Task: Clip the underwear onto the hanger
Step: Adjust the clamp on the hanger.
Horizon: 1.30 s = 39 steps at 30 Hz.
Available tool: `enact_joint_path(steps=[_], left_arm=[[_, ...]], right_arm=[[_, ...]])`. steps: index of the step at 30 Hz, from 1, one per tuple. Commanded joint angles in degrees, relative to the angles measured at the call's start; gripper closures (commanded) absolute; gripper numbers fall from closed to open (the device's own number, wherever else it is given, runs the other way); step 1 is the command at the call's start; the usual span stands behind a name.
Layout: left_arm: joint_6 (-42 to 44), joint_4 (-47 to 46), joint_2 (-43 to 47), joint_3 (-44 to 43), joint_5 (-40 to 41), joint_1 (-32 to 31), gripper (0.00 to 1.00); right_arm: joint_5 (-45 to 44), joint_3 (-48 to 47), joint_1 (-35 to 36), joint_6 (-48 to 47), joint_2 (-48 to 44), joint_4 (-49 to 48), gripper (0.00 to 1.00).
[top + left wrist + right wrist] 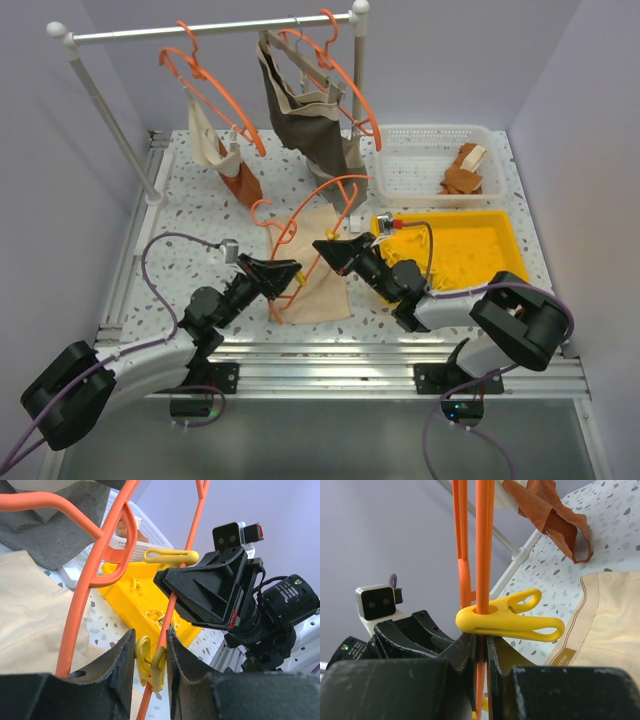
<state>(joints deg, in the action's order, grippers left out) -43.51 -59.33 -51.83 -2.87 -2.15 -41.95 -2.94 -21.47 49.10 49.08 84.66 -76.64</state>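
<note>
Left wrist view alone shows the left gripper [150, 640] with its jaws partway open, pinching a yellow clip [149, 667] on the hanger [82, 600] bar. Right wrist view shows the right gripper [480, 645] squeezed nearly shut on that bar, with a second clip [510, 622] just above its fingers. Overhead shows the hanger tilted up at table centre between both grippers, the underwear [325, 290] flat beneath, reaching toward 6 o'clock; the tan label [563, 656] on its waistband is too small to read.
</note>
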Motion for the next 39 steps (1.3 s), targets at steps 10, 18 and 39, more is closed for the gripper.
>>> enact_joint_path(steps=[10, 18, 39], left_arm=[[-3.25, -15.19, -5.29, 11.75, 7.51, -8.4, 1.0], [-2.99, -19.59, -8.64, 11.66, 14.79, -14.72, 1.0], [-0.35, -26.8, -16.19, 8.41, 20.08, -20.98, 1.0]], right_arm=[[-6.99, 2.14, 0.29, -2.23, -5.47, -15.91, 1.0], [-10.77, 4.51, 0.56, -3.64, -7.58, -15.91, 1.0], [-11.13, 6.18, 0.91, -4.08, -11.01, -15.91, 1.0]])
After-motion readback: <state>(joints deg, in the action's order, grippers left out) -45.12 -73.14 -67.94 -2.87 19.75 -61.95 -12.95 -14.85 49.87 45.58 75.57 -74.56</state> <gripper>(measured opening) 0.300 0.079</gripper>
